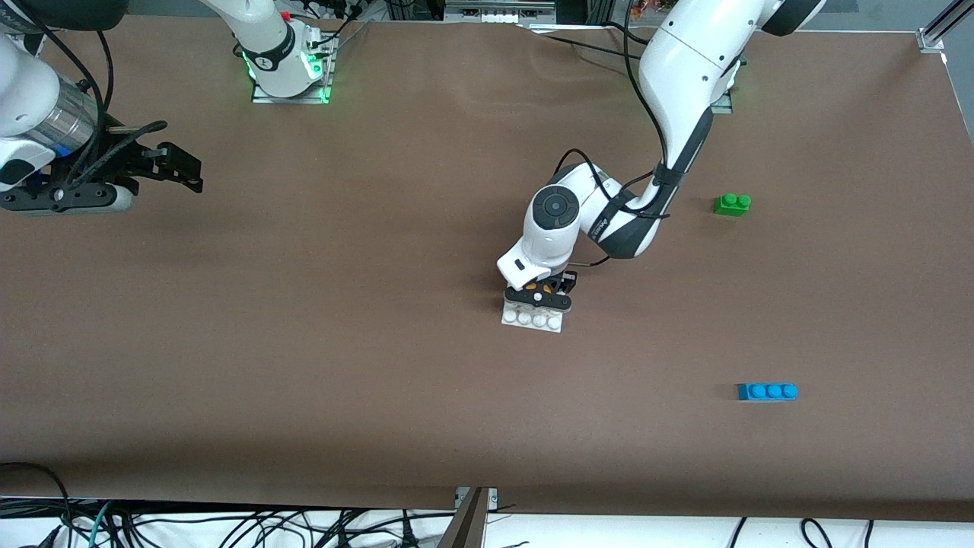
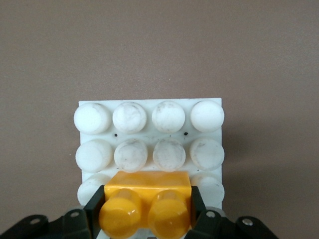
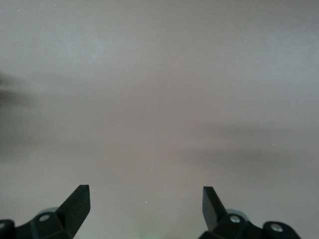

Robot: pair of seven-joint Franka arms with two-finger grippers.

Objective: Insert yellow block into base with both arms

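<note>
From high across the table we face both arms' bases, while the left wrist camera looks steeply down, very close, onto the studded base (image 2: 149, 144) also seen mid-table (image 1: 532, 316), and the right wrist camera sees only bare tabletop (image 3: 159, 99).

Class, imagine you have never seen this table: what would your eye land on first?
Mid-table, the left claw is shut on the yellow block, holding it over the white studded base. The right claw waits open above the right arm's end of the table. A green brick and a blue brick lie apart toward the left arm's end.
</note>
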